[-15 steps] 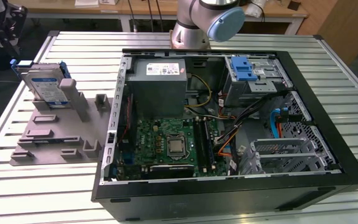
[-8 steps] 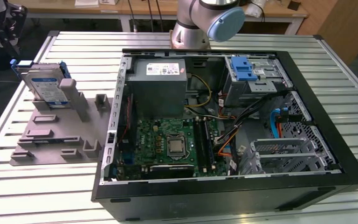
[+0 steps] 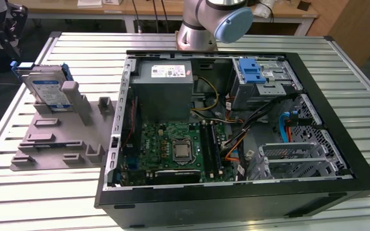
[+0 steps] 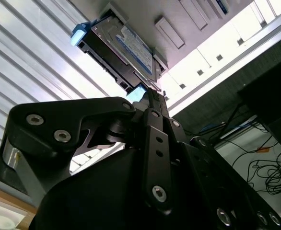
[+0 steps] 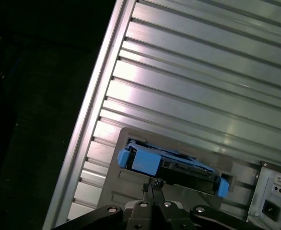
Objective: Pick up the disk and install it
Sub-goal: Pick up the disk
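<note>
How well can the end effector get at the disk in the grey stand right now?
Probably yes. In both wrist views the end effector hangs close to the disk, which stands on edge in the grey stand beside the computer case, with nothing between them. It looks shut, though.

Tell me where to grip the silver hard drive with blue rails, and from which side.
I would grip the silver rectangular hard drive with blue plastic rails across its flat faces near the free top edge, from above: it stands on edge in the grey slotted holder.
</note>
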`<state>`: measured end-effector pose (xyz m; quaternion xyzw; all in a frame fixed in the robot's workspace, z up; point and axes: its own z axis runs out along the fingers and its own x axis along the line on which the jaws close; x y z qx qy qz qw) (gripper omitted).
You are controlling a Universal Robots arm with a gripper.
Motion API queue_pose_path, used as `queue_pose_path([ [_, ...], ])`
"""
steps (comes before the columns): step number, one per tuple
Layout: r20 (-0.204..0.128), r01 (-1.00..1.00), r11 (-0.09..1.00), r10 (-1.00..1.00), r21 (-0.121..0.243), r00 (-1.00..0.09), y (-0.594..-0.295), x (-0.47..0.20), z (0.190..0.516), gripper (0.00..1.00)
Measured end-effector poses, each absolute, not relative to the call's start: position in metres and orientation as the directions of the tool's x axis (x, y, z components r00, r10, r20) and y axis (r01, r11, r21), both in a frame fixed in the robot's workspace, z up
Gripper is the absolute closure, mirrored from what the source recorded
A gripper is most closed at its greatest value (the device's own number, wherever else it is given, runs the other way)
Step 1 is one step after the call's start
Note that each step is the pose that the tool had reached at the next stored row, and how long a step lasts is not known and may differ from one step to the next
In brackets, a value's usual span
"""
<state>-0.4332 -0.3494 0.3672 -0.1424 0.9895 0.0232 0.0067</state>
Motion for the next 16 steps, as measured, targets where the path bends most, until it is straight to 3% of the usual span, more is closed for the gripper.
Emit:
queue_pose_path([
  [16, -0.02, -0.33, 0.943, -0.33, 0.044, -0.944, -0.3495, -0.4332, 0.3671, 0.89],
])
